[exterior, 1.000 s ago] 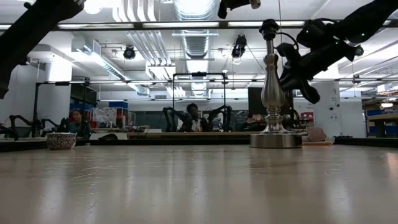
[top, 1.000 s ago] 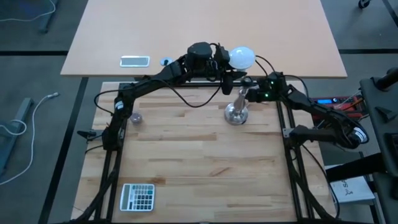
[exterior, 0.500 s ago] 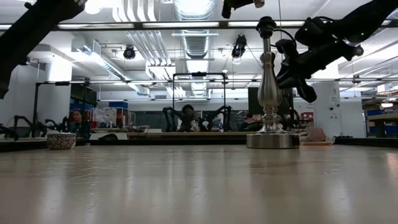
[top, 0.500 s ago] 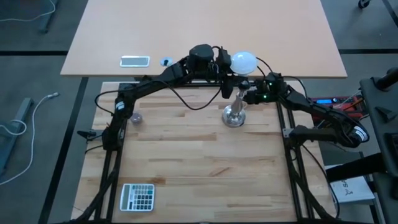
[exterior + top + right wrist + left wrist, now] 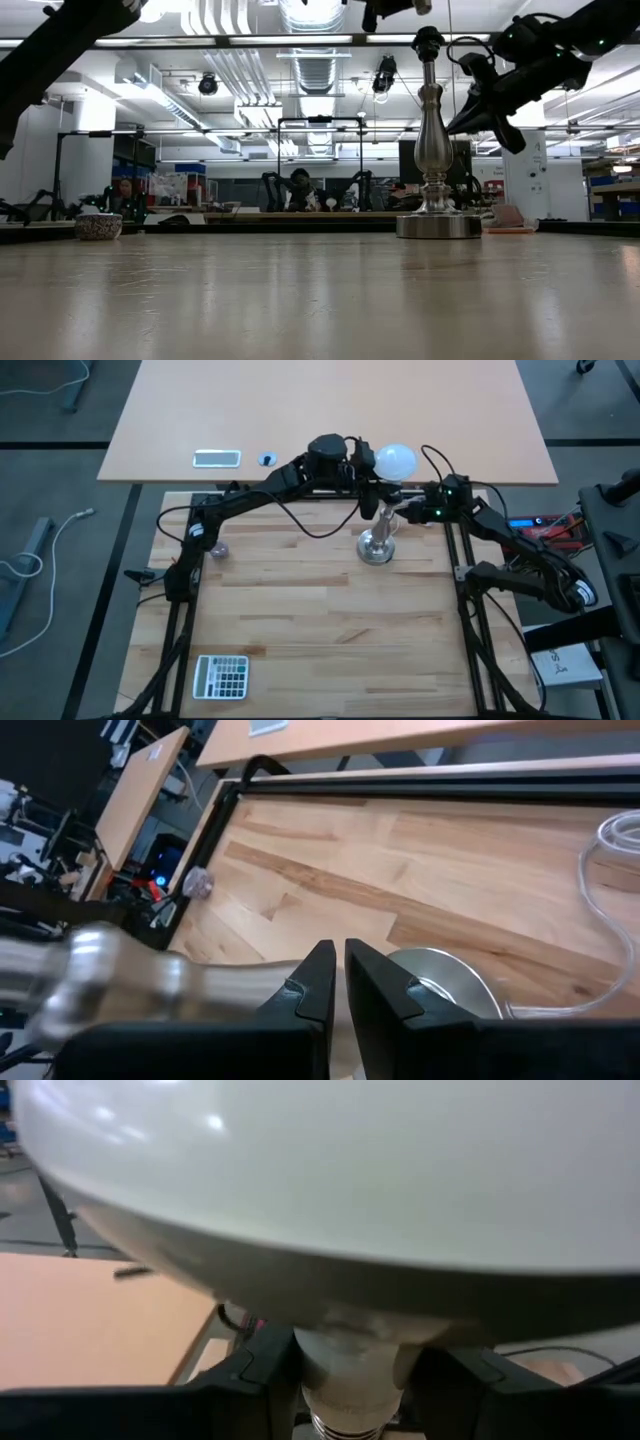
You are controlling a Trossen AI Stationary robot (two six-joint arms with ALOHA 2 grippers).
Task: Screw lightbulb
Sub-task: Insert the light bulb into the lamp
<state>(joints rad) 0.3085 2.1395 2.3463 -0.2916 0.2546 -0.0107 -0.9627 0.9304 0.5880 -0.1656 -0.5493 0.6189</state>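
The white frosted lightbulb [image 5: 394,460] is held in my left gripper [image 5: 366,463], high over the table's far edge, just beyond the top of the silver stand [image 5: 378,538]. Its globe fills the left wrist view [image 5: 330,1170]. The stand rests upright on its round base [image 5: 438,226] on the wooden table. My right gripper [image 5: 404,513] is shut and sits close beside the stand's slim stem [image 5: 150,982], on its right. My left gripper pinches the bulb's narrow neck [image 5: 350,1355], between globe and screw base, between its two fingers [image 5: 250,1375]. The fingers come roughly level from the table's left. The bulb is lifted clear of the table and the stand. My right gripper's shut fingers [image 5: 315,985] lie across the stem; whether they touch it I cannot tell.
A calculator [image 5: 221,676] lies at the near left. A small bowl [image 5: 219,547] sits at the left, also in the low view [image 5: 98,226]. A phone [image 5: 217,457] lies on the far table. A clear tube [image 5: 605,910] loops beside the stand's base.
The stand has slid a little toward the table's left and stays upright. My right gripper stayed beside the stem and rose a little. My left gripper has carried the bulb slightly right and toward the stand's top.
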